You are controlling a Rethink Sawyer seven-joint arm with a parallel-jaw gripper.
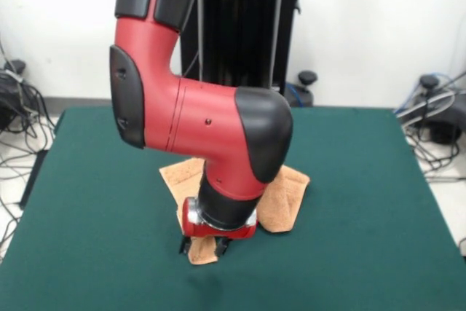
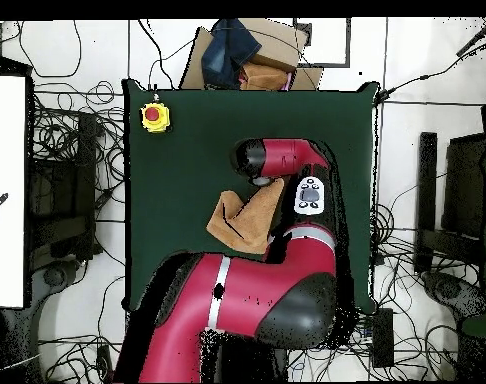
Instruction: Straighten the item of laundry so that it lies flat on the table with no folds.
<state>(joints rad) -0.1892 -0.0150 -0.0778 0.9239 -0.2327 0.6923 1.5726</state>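
Observation:
The peach-orange towel lies crumpled and folded near the middle of the dark green table. The red arm hides its central part. My gripper points straight down over the towel's corner nearest the camera. The fingers stand apart on either side of that corner, open, above the table top. In the overhead view the towel shows as a folded wedge on the table, and the arm covers the gripper.
A yellow box with a red stop button sits on a table corner. A cardboard box lies just beyond the table edge far from the robot base. Cables and stands surround the table.

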